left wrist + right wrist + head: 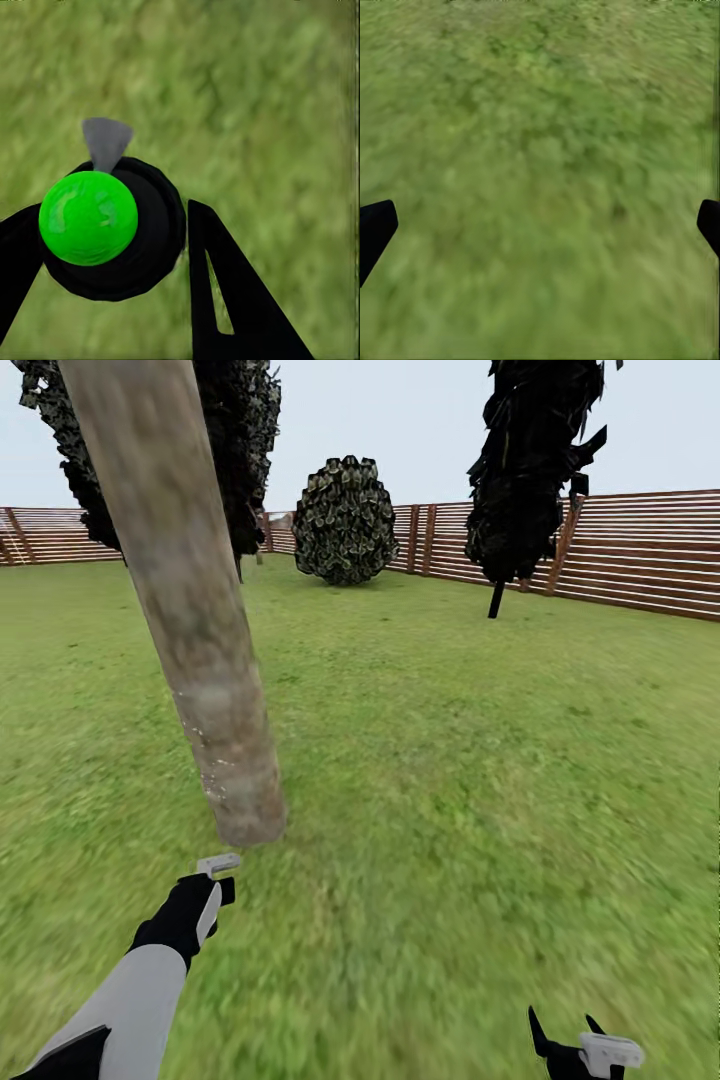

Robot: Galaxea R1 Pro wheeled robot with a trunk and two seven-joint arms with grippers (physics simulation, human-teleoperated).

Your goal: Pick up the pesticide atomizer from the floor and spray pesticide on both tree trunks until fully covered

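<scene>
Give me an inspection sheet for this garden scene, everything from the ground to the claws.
Surface: green grass, blurred up close.
Job's things: thick mottled tree trunk just ahead of the left claw; a second tree stands farther off by the fence; black atomizer with a bright green top sits between the left claw's fingers.
Clutter: nothing seen.
Claws: left shut on the atomizer; right claw open over grass.
Cables: nothing seen.
Surroundings: brown slat fence, round dark bush, pale sky.
</scene>
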